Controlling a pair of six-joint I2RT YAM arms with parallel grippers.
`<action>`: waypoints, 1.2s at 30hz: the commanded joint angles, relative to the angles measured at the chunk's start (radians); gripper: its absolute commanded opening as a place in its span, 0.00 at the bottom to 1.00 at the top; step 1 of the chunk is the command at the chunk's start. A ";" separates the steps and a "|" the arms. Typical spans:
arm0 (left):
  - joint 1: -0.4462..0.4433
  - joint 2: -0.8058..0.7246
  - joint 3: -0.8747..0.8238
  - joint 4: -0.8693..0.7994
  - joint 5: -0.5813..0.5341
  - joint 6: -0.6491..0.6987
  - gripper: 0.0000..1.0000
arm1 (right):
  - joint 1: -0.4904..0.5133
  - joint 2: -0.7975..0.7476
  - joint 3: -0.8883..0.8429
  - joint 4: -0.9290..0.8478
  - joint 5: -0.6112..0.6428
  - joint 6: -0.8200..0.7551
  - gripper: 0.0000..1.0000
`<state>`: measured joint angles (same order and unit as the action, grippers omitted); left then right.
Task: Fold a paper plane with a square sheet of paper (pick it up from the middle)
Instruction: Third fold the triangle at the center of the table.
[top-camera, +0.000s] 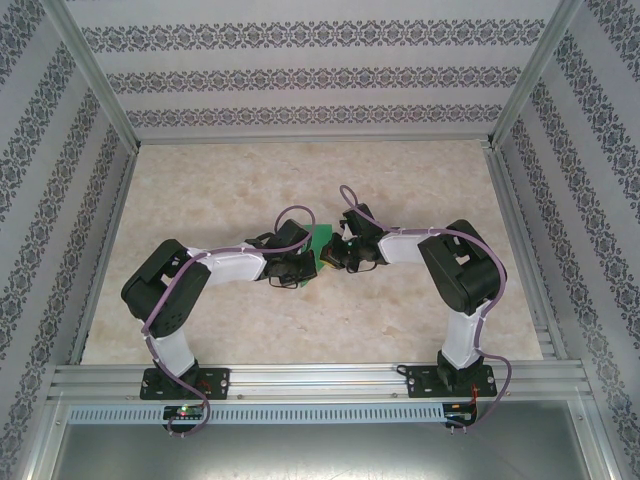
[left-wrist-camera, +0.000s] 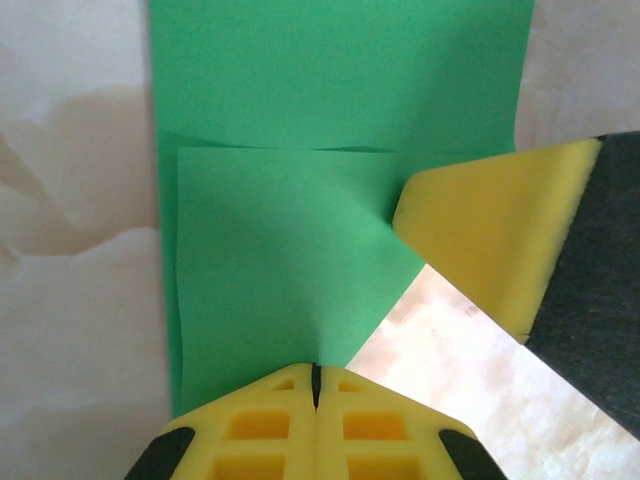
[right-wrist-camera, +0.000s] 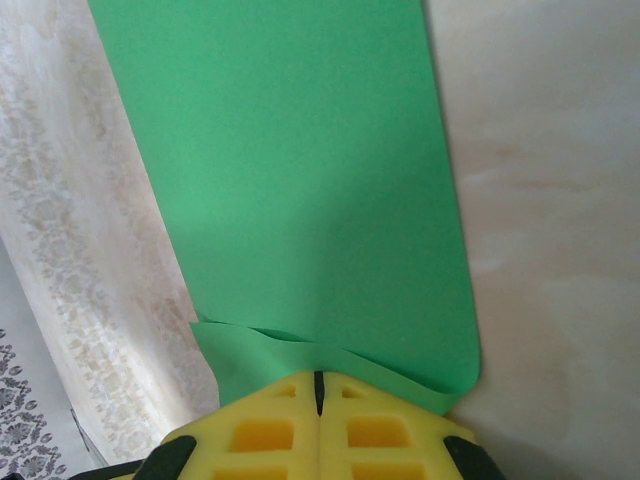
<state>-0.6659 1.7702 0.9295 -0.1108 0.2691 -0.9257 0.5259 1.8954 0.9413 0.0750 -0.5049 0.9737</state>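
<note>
Green, thin and plain, apparently raised a little off the marbled table (top-camera: 200, 330) at mid-table: the square sheet of paper (top-camera: 322, 246), already carrying a fold and, by the look of it, far from a plane.

Pinched from both sides. At its 9 o'clock, the left gripper (left-wrist-camera: 315, 372), jaws closed on the tip of the folded flap. At its 3 o'clock, the right gripper (right-wrist-camera: 318, 380), jaws closed on a doubled edge.

Held between two grips probably to keep the layers lined up and the paper taut while a crease is set or the next flap is started.

Visible at 3 o'clock in the left wrist view: one yellow pad (left-wrist-camera: 480, 240) of the right gripper, touching the flap's edge and denting it slightly.

Counted: one sheet, two visible layers, one straight fold line across it, two grippers.
</note>
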 joint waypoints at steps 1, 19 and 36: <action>-0.007 -0.006 -0.029 -0.051 -0.041 -0.012 0.02 | -0.003 0.071 -0.026 -0.157 0.121 -0.004 0.00; -0.008 -0.121 -0.157 -0.141 0.040 0.008 0.03 | -0.003 0.093 -0.007 -0.195 0.135 -0.014 0.00; -0.007 -0.209 -0.079 -0.011 -0.013 0.010 0.02 | -0.003 0.074 -0.013 -0.174 0.112 0.003 0.00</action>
<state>-0.6659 1.5055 0.8478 -0.2016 0.2173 -0.8970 0.5262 1.9053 0.9707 0.0277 -0.5030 0.9707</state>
